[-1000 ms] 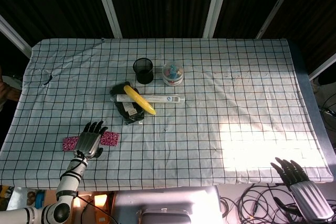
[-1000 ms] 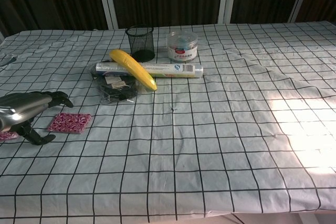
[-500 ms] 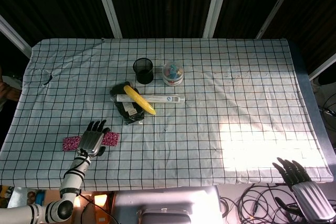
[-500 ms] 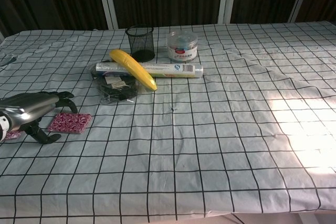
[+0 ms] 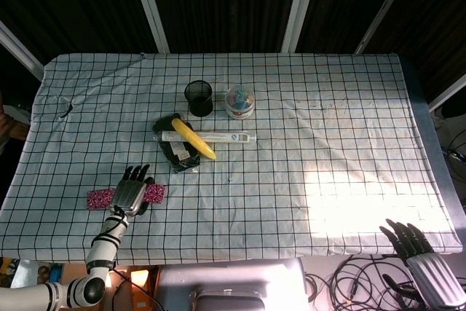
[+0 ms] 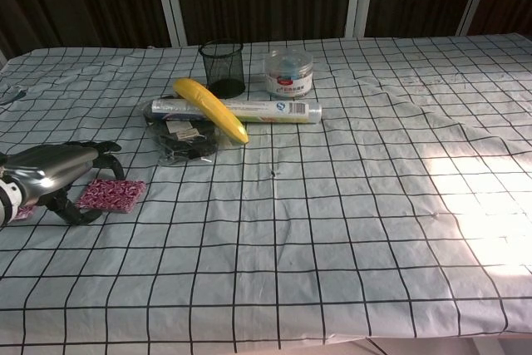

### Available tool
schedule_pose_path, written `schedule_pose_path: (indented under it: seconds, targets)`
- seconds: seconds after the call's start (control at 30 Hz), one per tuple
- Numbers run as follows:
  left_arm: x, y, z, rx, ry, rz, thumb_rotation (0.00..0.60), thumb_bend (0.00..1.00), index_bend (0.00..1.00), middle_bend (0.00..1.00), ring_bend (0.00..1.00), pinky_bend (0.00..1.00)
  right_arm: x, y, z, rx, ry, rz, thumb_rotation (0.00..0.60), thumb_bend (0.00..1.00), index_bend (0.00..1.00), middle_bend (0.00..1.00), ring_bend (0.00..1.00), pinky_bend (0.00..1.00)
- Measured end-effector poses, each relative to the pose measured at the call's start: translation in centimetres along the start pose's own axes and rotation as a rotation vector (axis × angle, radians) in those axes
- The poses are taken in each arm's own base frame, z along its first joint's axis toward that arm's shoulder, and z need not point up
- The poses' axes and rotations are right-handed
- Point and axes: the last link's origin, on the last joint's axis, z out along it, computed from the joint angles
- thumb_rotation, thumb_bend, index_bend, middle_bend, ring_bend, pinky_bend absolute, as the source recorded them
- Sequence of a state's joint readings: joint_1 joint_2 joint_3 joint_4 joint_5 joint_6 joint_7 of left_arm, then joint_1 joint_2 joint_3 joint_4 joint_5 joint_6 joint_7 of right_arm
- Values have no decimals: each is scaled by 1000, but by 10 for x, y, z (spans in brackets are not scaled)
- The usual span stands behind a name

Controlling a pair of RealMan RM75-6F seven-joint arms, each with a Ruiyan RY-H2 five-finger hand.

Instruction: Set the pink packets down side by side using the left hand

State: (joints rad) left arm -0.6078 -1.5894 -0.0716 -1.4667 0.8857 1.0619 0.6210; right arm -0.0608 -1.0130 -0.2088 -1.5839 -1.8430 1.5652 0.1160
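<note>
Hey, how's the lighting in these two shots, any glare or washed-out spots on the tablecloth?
Head view: sunlight bleaches the tablecloth near the right front, thinning the grid lines. Chest view: the same bright patch sits at the right edge; the left hand shows a glossy highlight.

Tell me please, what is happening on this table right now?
A two-armed robot is reaching for a pink packet on a checked tablecloth. Its left hand hovers over the spot between two pink packets: one shows to its right, the other peeks out to its left. The hand holds nothing, fingers apart. The right hand hangs off the table's near edge, open and idle. Further back lie a banana, a black mesh cup and a small plastic jar, all untouched.
</note>
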Motion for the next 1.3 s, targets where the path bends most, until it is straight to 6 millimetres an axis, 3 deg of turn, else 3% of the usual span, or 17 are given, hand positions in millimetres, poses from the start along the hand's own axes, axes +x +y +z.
schedule_pose_path:
  seconds: [0.33, 0.6, 0.8, 1.0, 1.07, 1.23, 1.3]
  targets:
    - [10, -2, -13, -12, 43, -13, 600, 361, 563, 0, 0, 0, -1, -1, 1, -2, -1, -4, 600, 199, 0, 0, 0, 0]
    - [20, -18, -46, -42, 63, -30, 600, 362, 566, 1, 0, 0, -4, -2, 3, -3, -7, -14, 600, 198, 0, 0, 0, 0]
    - [6, -32, -75, -74, 30, -36, 600, 358, 567, 1, 0, 0, -8, -6, 6, 0, -19, -27, 600, 199, 0, 0, 0, 0]
    - [-12, -40, -83, -84, 21, -13, 600, 362, 559, 1, 0, 0, -11, -9, 10, 3, -32, -36, 600, 198, 0, 0, 0, 0]
    - [-18, -42, -83, -80, 20, -8, 600, 365, 497, 1, 0, 0, -10, -9, 10, 3, -32, -36, 600, 198, 0, 0, 0, 0]
    - [-28, -43, -83, -81, 2, -21, 600, 365, 143, 0, 0, 0, -9, -8, 10, 2, -28, -32, 600, 198, 0, 0, 0, 0]
    - [-29, -44, -85, -81, -12, -24, 600, 365, 56, 0, 0, 0, -9, -8, 10, 3, -27, -30, 600, 199, 0, 0, 0, 0]
